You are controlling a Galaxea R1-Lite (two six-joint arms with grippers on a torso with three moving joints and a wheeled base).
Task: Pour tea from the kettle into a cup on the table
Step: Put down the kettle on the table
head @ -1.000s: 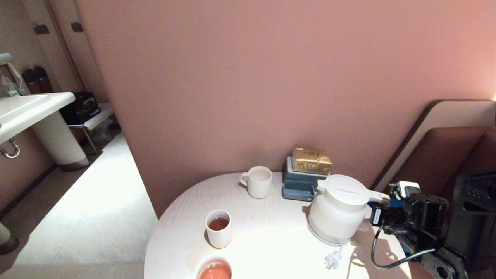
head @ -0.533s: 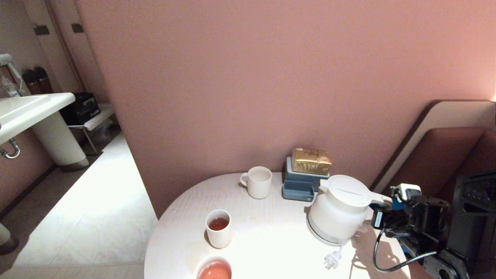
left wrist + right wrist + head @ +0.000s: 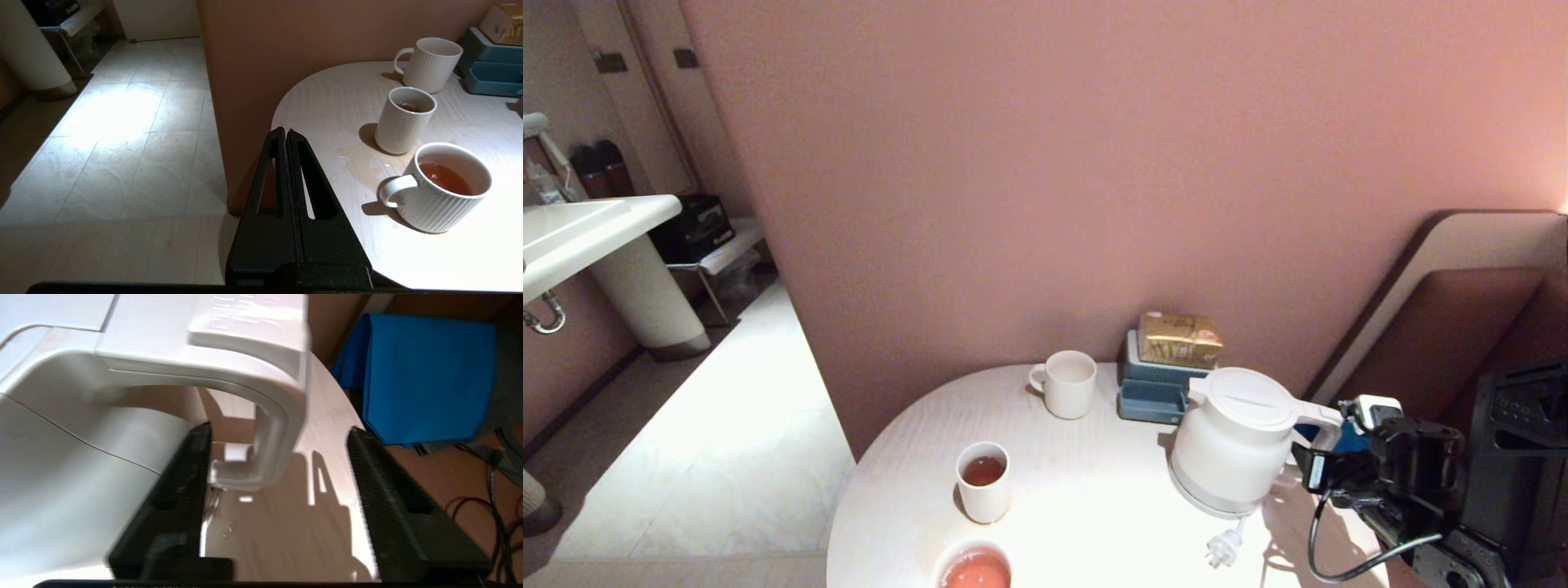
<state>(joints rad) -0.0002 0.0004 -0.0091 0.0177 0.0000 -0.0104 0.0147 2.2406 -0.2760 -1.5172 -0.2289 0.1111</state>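
Kettle [image 3: 1237, 441] stands upright on the table [image 3: 1094, 506] at its 3 o'clock edge, right claw [image 3: 278, 473] spread astride the handle without gripping, looks like set-down after pouring; cup [image 3: 983, 481] at 8 o'clock holds dark tea [image 3: 983, 471]; left claw [image 3: 286, 141] pressed together, parked off the table.

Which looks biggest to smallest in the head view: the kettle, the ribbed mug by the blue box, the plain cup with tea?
1. Kettle, clearly largest.
2. Ribbed mug and plain cup: about alike; the mug looks slightly wider, the cup taller, so no firm ranking.
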